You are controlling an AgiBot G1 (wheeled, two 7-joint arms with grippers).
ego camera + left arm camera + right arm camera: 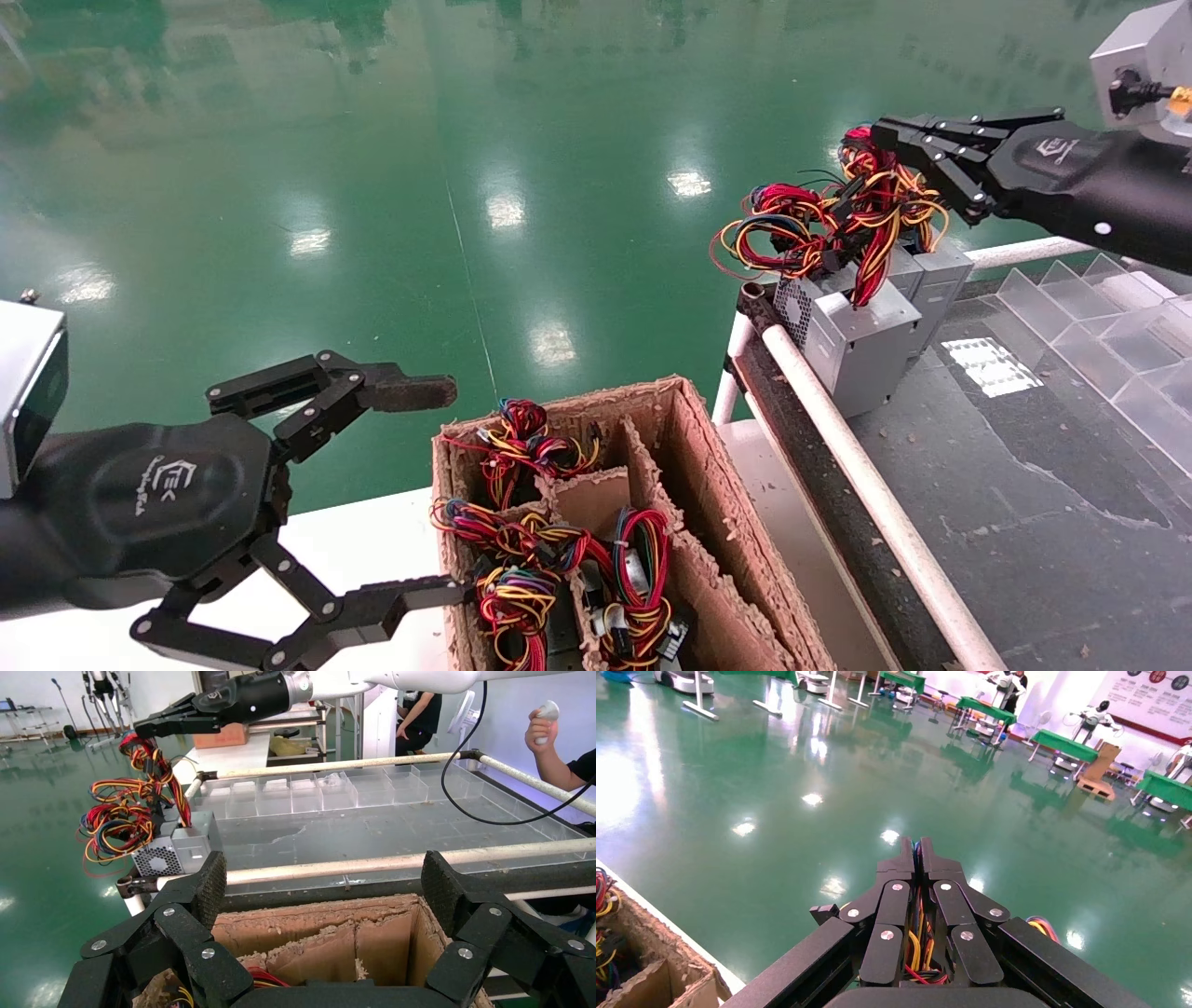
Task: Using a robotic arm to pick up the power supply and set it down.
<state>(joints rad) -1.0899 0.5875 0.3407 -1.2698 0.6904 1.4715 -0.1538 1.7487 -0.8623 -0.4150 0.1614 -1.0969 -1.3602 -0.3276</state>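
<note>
I have the right gripper (894, 140) up above the corner of the grey worktop (1024, 466), its fingers pinched together on the red, yellow and orange wire bundle (838, 219) of the power supply (852, 345). My right wrist view confirms it: strands run between the closed fingers (905, 874). The grey box itself sits on the worktop corner just inside the white rail (866, 485), directly below and slightly toward me from the fingers, plain face (793, 308) turned toward me. A second, similar box (936, 270) stands touching it on the far side. I cannot tell whether the box bears its full weight on the worktop or hangs partly from the wires.

The relation I care about is vertical: the fingers hold the wires above, the box is below them, its long axis running roughly along the worktop away from the rail. The left arm is plainly the nearer one. I judge that releasing is all that remains, or a small lowering first.

My left gripper (438, 489) waits near the cardboard box (708, 522) of wired units, fingers spread wide and holding nothing, well away from the power supply.
</note>
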